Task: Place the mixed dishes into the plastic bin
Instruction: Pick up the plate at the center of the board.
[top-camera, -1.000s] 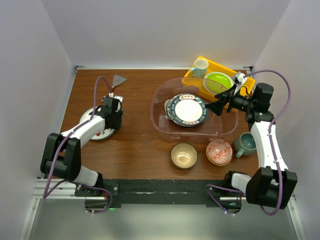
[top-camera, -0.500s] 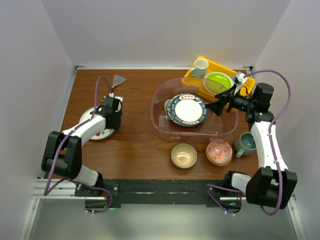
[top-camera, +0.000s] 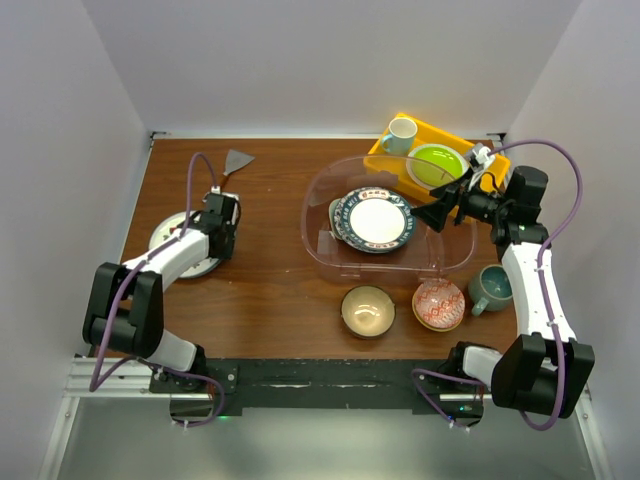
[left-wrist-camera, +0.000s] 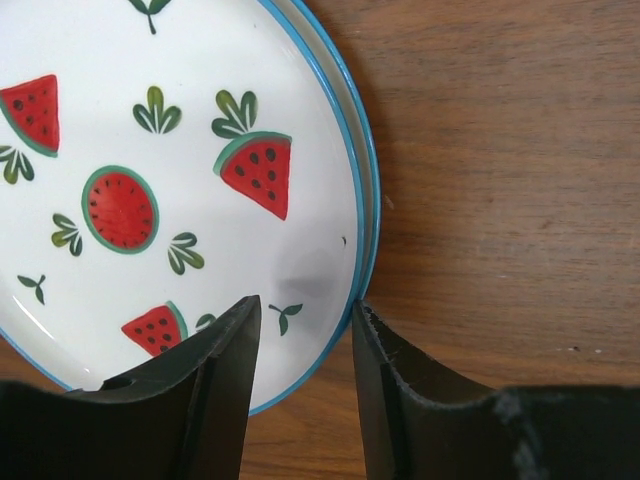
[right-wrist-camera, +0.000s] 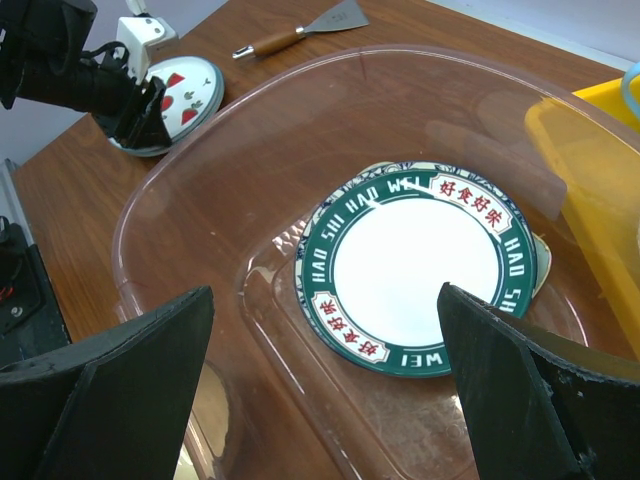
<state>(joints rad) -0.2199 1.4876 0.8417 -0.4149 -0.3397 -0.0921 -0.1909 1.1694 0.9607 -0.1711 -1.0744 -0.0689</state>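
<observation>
Watermelon plate (left-wrist-camera: 150, 150) sat far left on the table, left gripper (left-wrist-camera: 305, 310) straddling its rim, jaws partway apart, not pinching. Plastic bin (top-camera: 320, 190) was well apart, holding the green-lettered plate (right-wrist-camera: 420, 265); right gripper (right-wrist-camera: 325, 292) hung over it, spread wide, empty.

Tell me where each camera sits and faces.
Top external: above and behind, looking down on the brown wooden table; both arms show.
Left wrist: looks down on the white watermelon-print plate, its rim inside the open left claw.
Right wrist: above the clear plastic bin, facing the green-rimmed lettered plate; open right claw shows.
All three share the watermelon plate.
</observation>
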